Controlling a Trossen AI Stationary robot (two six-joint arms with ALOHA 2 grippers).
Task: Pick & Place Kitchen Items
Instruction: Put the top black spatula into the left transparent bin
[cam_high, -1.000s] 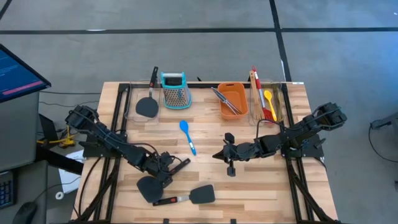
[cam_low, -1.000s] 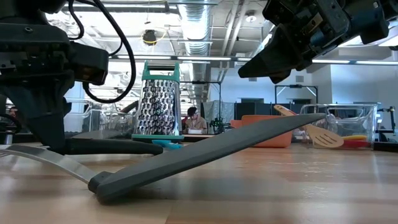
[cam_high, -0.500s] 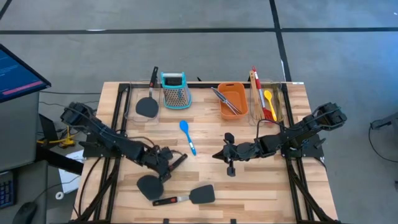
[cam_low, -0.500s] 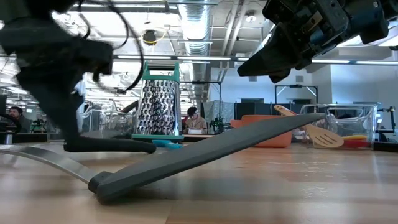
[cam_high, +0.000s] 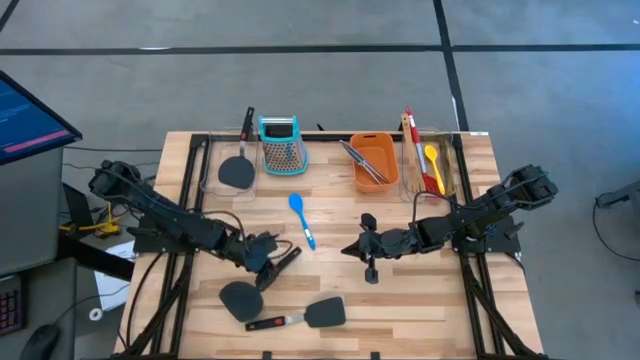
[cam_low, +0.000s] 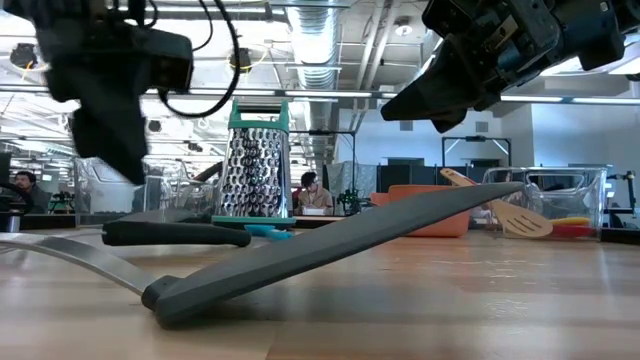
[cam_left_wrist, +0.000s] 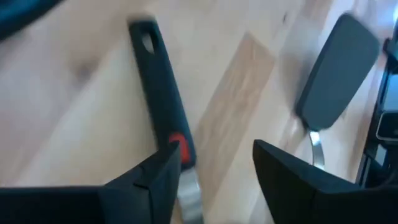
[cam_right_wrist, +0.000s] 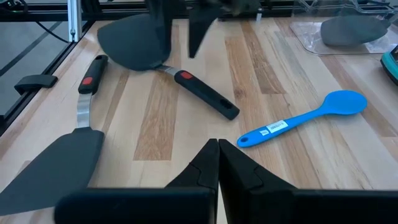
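Note:
A black spatula (cam_high: 250, 288) lies flat on the table at the near left, its handle (cam_left_wrist: 163, 106) running toward the middle. My left gripper (cam_high: 264, 260) hangs open above that handle, a finger on either side, touching nothing. A second black spatula (cam_high: 312, 316) lies near the front edge. The blue spoon (cam_high: 302, 220) lies mid-table. My right gripper (cam_high: 348, 248) hovers shut at the middle right, with nothing in it. The silver tongs (cam_high: 358, 158) rest in the orange tub (cam_high: 385, 150). The wooden turner and the red and yellow spoons stand in a clear bin (cam_high: 430, 165).
The teal-topped grater (cam_high: 280, 145) stands at the back. Left of it, a clear tray (cam_high: 212, 165) holds another black spatula (cam_high: 237, 170). Bare wood lies between the two grippers and along the right front. A person sits in the room far behind the table (cam_low: 312, 190).
My left gripper has risen from the table, off the spatula handle. The spatula has stayed flat where it was.

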